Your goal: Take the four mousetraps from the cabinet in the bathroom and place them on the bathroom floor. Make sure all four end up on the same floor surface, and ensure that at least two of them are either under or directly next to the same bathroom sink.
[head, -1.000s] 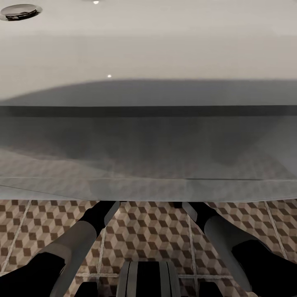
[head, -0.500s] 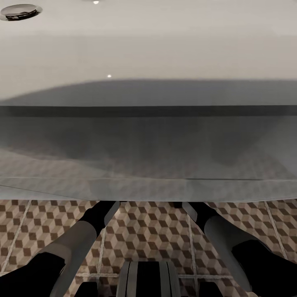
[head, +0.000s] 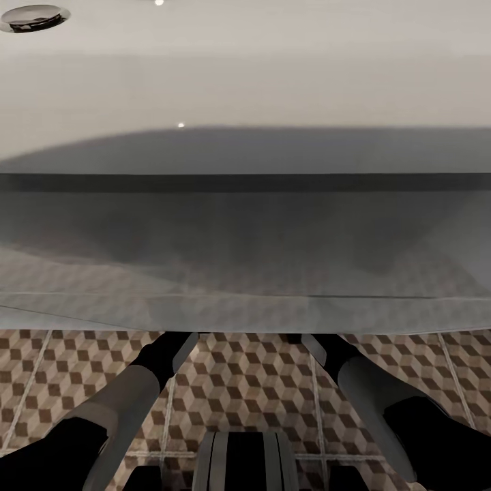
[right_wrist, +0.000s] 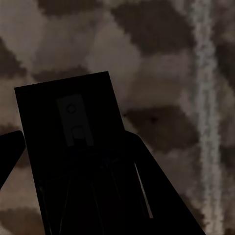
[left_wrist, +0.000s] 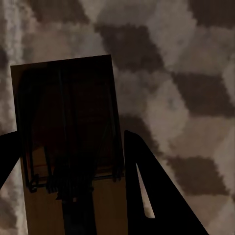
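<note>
**Mia:** What is the biggest thing here?

**Ben:** The white sink. From the head camera it takes up the whole top part. Its front edge runs straight across, and it has a dark shadow on it.

**Mia:** And below it?

**Ben:** The bathroom floor, with brown, beige and white cube tiles and pale lines between them. The left arm and the right arm both reach forward, and their ends go under the sink's front edge.

**Mia:** What are the hands doing?

**Ben:** The left gripper is squeezed onto a tan mousetrap. The board sits between its two black fingers, and you can see the dark wire on the wood. The right gripper is clamped onto a dark mousetrap the same way. That one is in deep shadow.

**Mia:** Are the traps on the tiles?

**Ben:** The tiles look close behind them, but I cannot tell if they touch.

**Mia:** Anything tiny?

**Ben:** A shiny round drain in the sink's far left corner
</note>
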